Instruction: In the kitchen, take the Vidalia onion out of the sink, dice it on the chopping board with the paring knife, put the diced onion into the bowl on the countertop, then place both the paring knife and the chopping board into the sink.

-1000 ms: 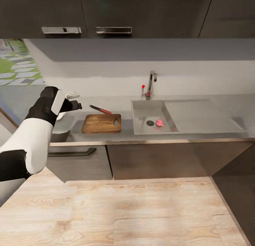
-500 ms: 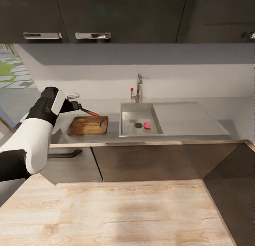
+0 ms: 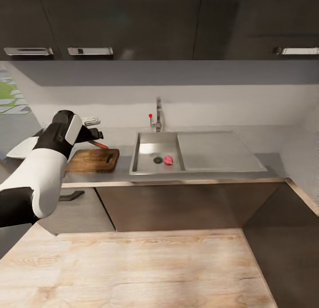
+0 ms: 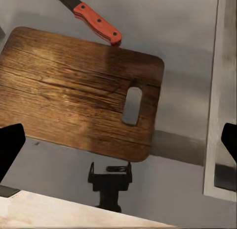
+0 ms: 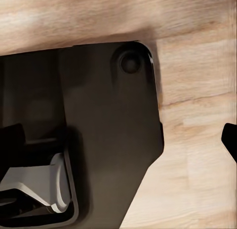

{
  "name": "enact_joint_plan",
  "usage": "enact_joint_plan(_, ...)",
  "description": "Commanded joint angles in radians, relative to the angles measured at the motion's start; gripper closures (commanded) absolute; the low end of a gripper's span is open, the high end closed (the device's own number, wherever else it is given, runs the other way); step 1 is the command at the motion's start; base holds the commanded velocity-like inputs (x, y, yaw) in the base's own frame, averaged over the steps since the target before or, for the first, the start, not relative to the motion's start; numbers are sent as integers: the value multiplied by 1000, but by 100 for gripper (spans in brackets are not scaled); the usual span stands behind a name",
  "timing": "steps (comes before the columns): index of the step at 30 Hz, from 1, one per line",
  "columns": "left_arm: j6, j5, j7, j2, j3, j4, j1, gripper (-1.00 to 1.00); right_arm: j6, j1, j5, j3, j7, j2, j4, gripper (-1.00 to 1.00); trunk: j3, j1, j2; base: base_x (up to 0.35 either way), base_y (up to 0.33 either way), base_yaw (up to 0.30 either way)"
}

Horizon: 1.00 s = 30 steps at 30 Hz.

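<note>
The Vidalia onion (image 3: 168,160) lies inside the sink (image 3: 153,142), just beside the round drain (image 3: 157,160). The chopping board (image 3: 92,161) rests on the countertop (image 3: 266,159) beside the sink, and the paring knife (image 4: 92,20) lies at the board's far edge, its red handle touching that edge. The left gripper (image 4: 118,140) hovers above the board with its fingers (image 4: 9,145) spread wide and empty. The right gripper (image 5: 123,135) faces the wood floor (image 5: 197,155) and the robot's dark base (image 5: 98,115); its fingers also stand wide apart.

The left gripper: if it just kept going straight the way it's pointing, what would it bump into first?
Most likely the chopping board. The left wrist view looks along the left gripper, whose fingers are spread wide, and the board lies squarely ahead with nothing in between. The knife lies just beyond it. Depth is hard to judge.
</note>
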Motion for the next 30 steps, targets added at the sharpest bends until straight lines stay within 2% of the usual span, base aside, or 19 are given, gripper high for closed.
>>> enact_joint_plan(1, 3, 11, 9, 0, 2, 7, -1, -100, -2, 0, -7, 8, -8, -2, -2, -100, 0, 1, -2, 77, -318, -83)
enact_joint_plan(12, 2, 12, 7, -15, 1, 43, -1, -100, -2, -1, -7, 8, -8, -2, -2, -100, 17, 1, -2, 95, -317, -101)
enact_joint_plan(13, 2, 12, 4, -27, 1, 59, -1, -100, -2, -1, -7, 8, -8, -2, -2, -100, 19, 1, -2, 160, -300, -106)
enact_joint_plan(16, 1, 12, 2, -40, 1, 92, -1, -100, -2, -1, -7, 8, -8, -2, -2, -100, 24, 1, -2, 175, -290, -100)
enact_joint_plan(30, -1, 12, 0, -42, 1, 131, -1, -100, 2, 0, -7, 10, -9, 0, -2, -100, 46, 1, -2, 219, -254, -30)
